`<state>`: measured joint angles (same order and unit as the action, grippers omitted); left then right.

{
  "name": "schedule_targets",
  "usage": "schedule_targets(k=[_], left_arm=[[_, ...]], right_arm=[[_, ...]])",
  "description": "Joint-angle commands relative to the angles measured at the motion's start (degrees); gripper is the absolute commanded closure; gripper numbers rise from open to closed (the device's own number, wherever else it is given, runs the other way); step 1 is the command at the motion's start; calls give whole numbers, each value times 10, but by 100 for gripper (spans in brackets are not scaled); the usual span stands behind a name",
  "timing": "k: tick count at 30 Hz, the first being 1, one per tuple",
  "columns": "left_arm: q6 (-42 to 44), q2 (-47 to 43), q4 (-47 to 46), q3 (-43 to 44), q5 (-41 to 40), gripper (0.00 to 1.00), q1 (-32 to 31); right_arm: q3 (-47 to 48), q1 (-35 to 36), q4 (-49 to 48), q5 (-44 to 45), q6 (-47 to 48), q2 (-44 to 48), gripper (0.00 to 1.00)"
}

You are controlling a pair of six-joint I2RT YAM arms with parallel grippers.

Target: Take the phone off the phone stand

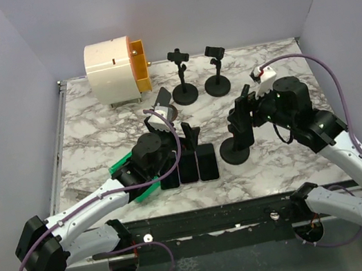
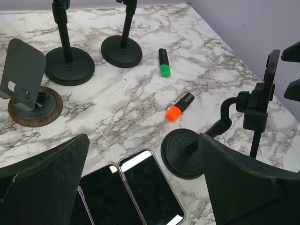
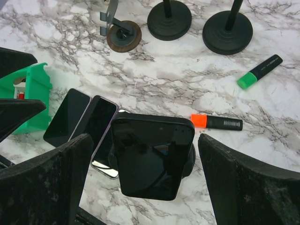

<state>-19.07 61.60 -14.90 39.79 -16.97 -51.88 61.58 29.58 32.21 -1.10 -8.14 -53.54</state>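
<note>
Phone (image 3: 152, 157) is held in phone stand (image 1: 236, 148), centre-right of desk (image 1: 94, 122). R gripper (image 3: 145, 138) jaws open, straddling it. L gripper (image 2: 144, 140) jaws open too. Centre R jaws on phone edges, close firmly, lift straight up w/o tipping stand.

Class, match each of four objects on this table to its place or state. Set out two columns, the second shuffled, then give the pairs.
Column one:
1. black phone with glossy screen
2. black marker with orange cap
3. black marker with green cap
4. grey metal plate stand on a round wooden base

Column two:
a. lies flat close to the occupied black phone stand base
b. stands empty, left of two black pole stands
c. held up off the white marble table in a clamp
d. lies flat near one pole stand's base

Pairs: 1-c, 2-a, 3-d, 4-b
</note>
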Motion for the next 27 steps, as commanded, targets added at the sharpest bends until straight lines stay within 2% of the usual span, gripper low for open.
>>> schedule_targets(k=[1, 27], left_arm=[[-3, -7, -2, -4, 15, 1, -3], [-10, -16, -2, -1, 32, 1, -3]], right_arm=[[-11, -7, -5, -20, 1, -6, 0], [-1, -23, -13, -41, -9, -62, 6]])
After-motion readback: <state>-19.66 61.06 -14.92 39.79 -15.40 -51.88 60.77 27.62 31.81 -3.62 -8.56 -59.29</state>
